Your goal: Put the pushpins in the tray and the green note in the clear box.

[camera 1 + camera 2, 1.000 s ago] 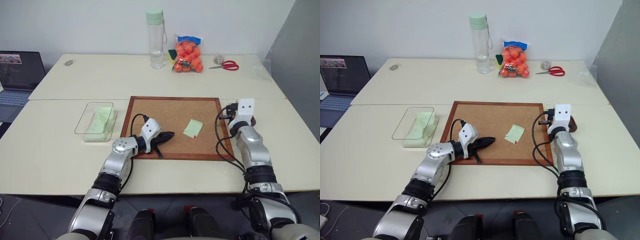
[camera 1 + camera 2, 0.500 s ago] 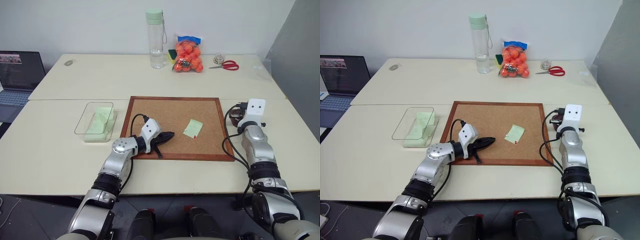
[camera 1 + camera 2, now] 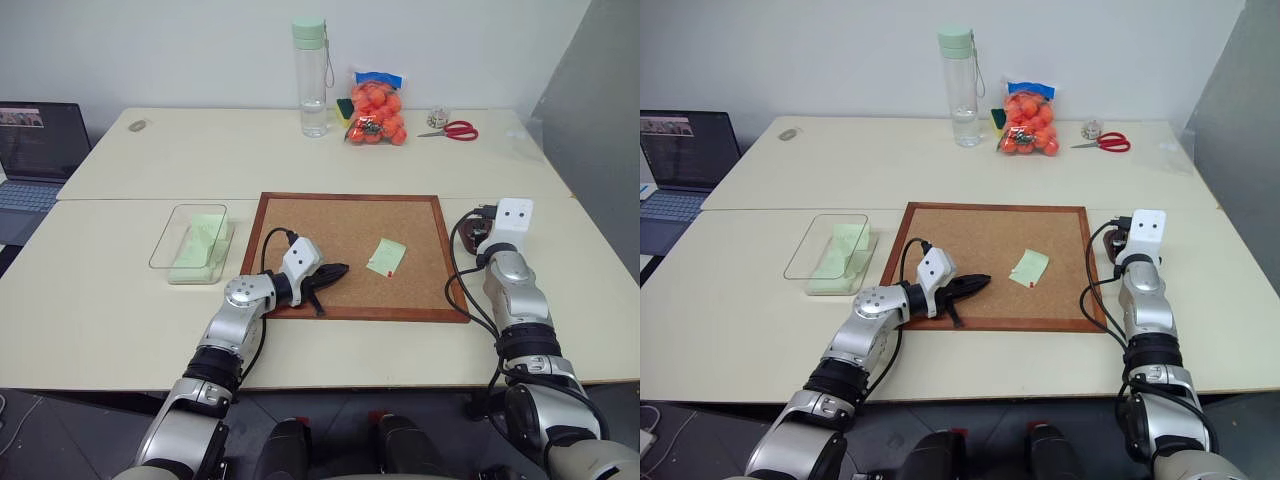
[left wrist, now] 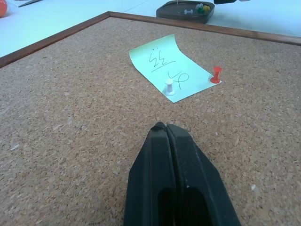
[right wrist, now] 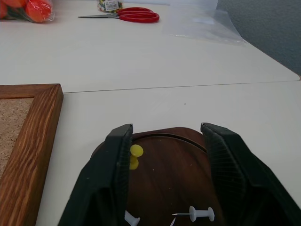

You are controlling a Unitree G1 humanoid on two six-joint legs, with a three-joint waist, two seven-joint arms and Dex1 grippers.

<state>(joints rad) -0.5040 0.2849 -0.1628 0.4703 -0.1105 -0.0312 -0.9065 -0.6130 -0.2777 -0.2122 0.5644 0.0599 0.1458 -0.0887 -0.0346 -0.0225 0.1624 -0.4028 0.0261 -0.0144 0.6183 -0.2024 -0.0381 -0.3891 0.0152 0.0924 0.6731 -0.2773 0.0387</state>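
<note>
Green note (image 4: 171,69), thin, curled, scribbled illegibly, pinned on grainy corkboard (image 4: 70,108). Left gripper (image 4: 165,128) closed, empty. Right gripper (image 5: 165,134) spread wide over glossy brown tray (image 5: 164,176).

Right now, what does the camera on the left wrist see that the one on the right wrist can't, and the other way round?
Left wrist view alone: the green note lying on the cork, pinned by a white pushpin and a red pushpin, with the left gripper and its jaws shut in front.

Right wrist view alone: red scissors on the table, a yellow pushpin in the dish, and the right gripper with open jaws over it.

Both: the brown tray and the corkboard.
</note>
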